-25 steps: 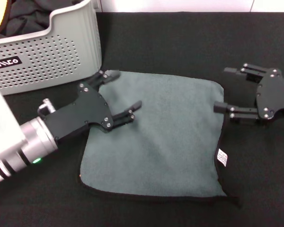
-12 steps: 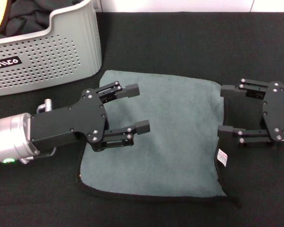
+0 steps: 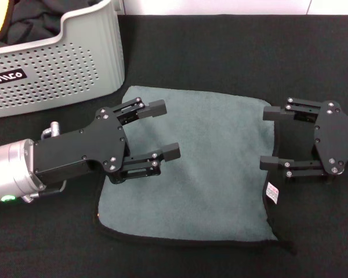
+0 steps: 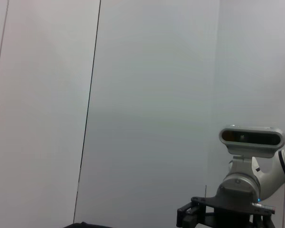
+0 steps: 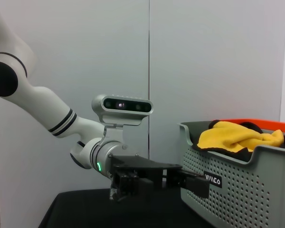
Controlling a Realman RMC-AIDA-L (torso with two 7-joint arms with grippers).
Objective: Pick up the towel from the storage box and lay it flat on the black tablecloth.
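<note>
The towel (image 3: 214,168) lies spread flat, grey-green face up, on the black tablecloth (image 3: 220,52). Its black trim and small white tag (image 3: 272,192) show at the right edge. My left gripper (image 3: 164,128) is open and empty over the towel's left part. My right gripper (image 3: 268,138) is open and empty at the towel's right edge. The storage box (image 3: 58,63) stands at the back left, clear of both grippers. The right wrist view shows the left gripper (image 5: 180,180) beside the storage box (image 5: 247,194).
A yellow cloth with black trim (image 5: 237,137) and a dark cloth (image 3: 35,20) lie in the box. The left wrist view shows a pale wall and my right arm's wrist camera (image 4: 251,137). The tablecloth runs past the towel on all sides.
My left gripper has turned and moved right over the towel's left part, fingers still apart. My right gripper has turned level and shifted a little toward the towel's right edge. The towel has stayed put.
</note>
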